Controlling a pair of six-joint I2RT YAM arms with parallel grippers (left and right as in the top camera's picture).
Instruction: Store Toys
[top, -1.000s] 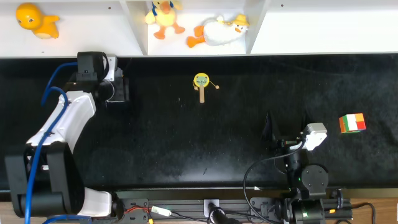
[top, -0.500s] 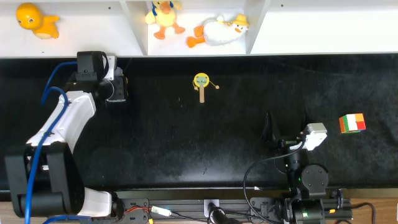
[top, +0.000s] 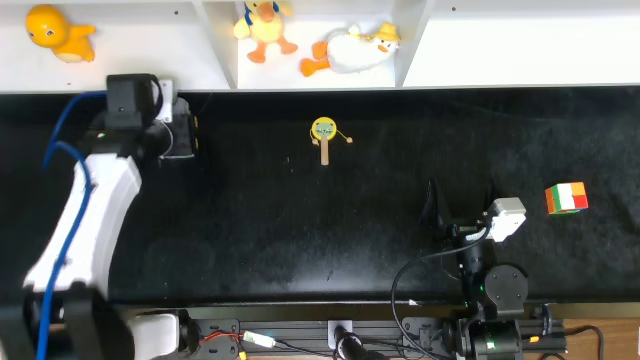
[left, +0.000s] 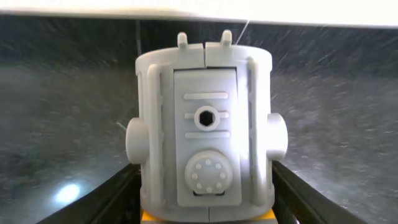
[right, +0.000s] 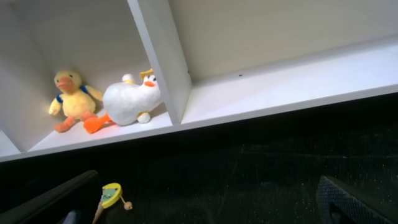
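Left arm extended forward, left gripper (top: 188, 138) jaws clamping a grey toy (left: 205, 118); right gripper (top: 460, 205) raised near its base, jaws spread.

— Where's the left gripper (top: 188, 138)?
— Just before the shelf (top: 500, 40), robot toy (left: 205, 130) between its fingers. The rubber duck (top: 58, 32) sits in the compartment beyond it, to its left.
— And to its right?
— The rattle (top: 324, 137) on the table (top: 250, 230), level with it. The cube (top: 566, 198) lies right of the right gripper (top: 460, 205).

Your left tool (top: 183, 136) now sits slightly closer to the white shelf (top: 150, 45), carrying the grey toy (left: 205, 149) with it. The arm behind it stretches out straighter than a second ago.
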